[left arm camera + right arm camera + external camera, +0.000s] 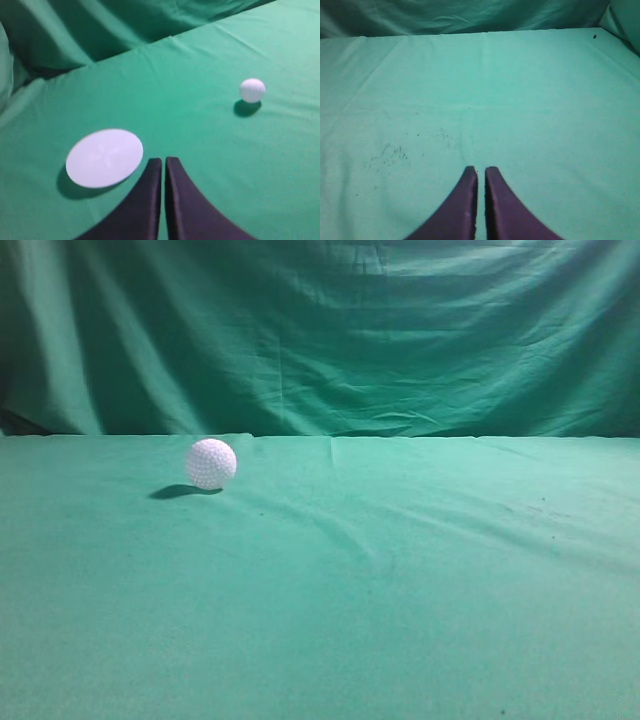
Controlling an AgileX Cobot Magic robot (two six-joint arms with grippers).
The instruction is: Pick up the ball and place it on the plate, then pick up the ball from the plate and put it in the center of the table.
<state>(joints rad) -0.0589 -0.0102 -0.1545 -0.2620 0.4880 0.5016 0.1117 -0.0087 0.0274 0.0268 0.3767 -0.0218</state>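
Observation:
A white dimpled ball (211, 463) rests on the green table cloth at the far left of the exterior view. It also shows in the left wrist view (252, 90), far to the upper right of my left gripper (163, 161). A white round plate (104, 157) lies flat just left of the left gripper's tips. The left gripper is shut and empty. My right gripper (481, 171) is shut and empty over bare cloth. Neither gripper nor the plate shows in the exterior view.
A green cloth (400, 580) covers the table, with folds and a few dark specks (390, 152). A green curtain (330, 330) hangs behind the table's far edge.

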